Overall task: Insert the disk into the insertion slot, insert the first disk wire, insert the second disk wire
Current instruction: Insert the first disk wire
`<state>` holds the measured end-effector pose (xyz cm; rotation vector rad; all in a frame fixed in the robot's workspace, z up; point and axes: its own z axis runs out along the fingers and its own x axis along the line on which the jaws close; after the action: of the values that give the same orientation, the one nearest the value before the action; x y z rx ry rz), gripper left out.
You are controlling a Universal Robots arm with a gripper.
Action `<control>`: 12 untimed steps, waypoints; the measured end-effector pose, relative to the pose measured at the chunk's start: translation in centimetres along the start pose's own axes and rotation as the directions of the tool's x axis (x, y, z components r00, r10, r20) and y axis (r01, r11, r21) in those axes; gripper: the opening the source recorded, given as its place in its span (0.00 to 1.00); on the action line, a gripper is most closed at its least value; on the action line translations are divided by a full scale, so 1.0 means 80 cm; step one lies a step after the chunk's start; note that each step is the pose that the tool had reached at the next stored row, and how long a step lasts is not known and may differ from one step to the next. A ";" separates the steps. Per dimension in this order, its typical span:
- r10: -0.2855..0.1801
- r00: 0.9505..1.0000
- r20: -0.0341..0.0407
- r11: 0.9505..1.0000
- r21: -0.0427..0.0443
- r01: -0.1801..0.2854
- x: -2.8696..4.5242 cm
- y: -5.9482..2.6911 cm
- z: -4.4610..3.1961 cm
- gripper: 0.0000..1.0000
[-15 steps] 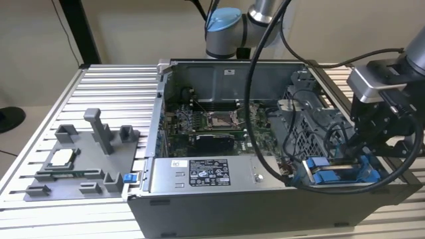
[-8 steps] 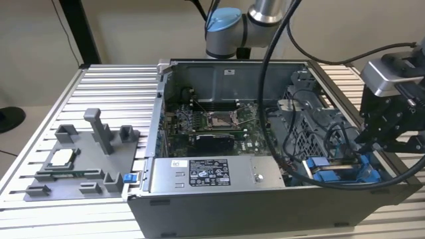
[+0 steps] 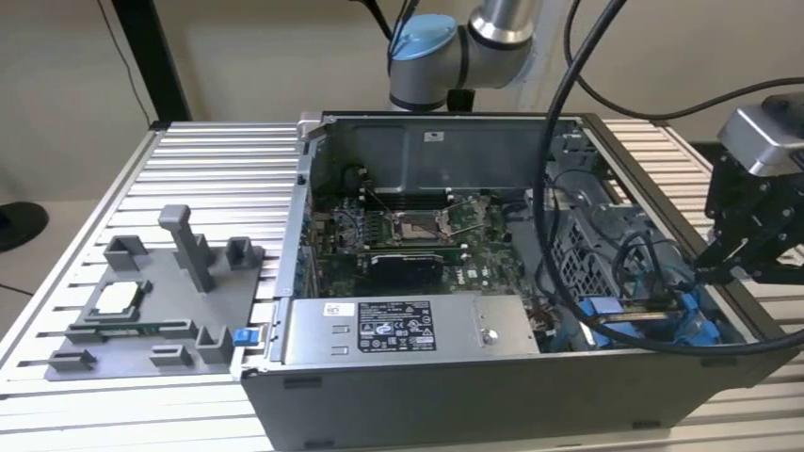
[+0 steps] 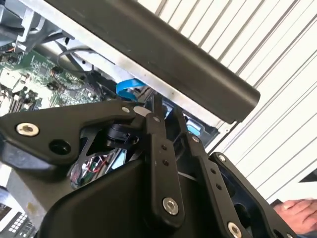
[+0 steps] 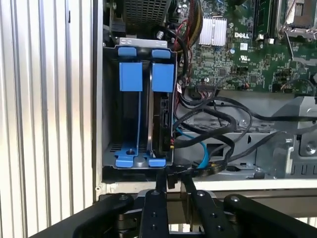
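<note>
- The disk point(image 5: 162, 119) stands on edge inside the insertion slot point(image 5: 105, 114). Its blue carrier tab is level with the second blue carrier point(image 5: 130, 77) beside it. I judge the disk fully seated, which would explain why the pincer point(image 5: 174, 177) is not on it.
- In the exterior view the slot sits at the lower right of the frame, in the near corner of the open computer case point(image 3: 503, 395). The pincer point(image 3: 744, 256) hangs just above that corner, leaning in over the case wall.
- The pincer's fingers point(image 5: 158, 198) are drawn nearly together, with what looks like a small black plug point(image 5: 172, 171) pinched at their tips. I read this as gripping a wire end, though the shadow there leaves me less than certain.
- In the first wrist view the pincer lines up with the disk's connector end. It is near but not touching — plug and disk are apart.
- A blue cable point(image 5: 202, 148) loops loose just beside the disk, between the slot and the motherboard point(image 5: 237, 54).
- I reckon the wrist is angled this way so the plug meets the disk's end squarely and stays clear of the surrounding black wires point(image 5: 218, 121).
</note>
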<state>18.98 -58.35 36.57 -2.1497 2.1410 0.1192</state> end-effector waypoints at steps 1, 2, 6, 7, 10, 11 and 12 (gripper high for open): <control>0.001 1.000 0.002 1.000 -0.009 -0.001 0.0000 0.000 0.0003 1.00; 0.003 1.000 0.003 1.000 -0.024 -0.003 0.0000 0.000 0.0002 1.00; 0.009 1.000 0.009 0.998 -0.063 -0.008 0.0002 -0.001 0.0013 1.00; 0.009 1.000 0.010 0.998 -0.064 -0.008 0.0002 -0.002 0.0018 1.00; 0.009 1.000 0.010 0.998 -0.064 -0.008 0.0003 -0.003 0.0027 1.00; 0.009 1.000 0.010 0.998 -0.064 -0.008 0.0004 -0.003 0.0028 1.00; 0.009 1.000 0.011 0.998 -0.064 -0.008 0.0004 -0.003 0.0027 1.00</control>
<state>19.26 -58.35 36.36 -2.1689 2.1699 0.2028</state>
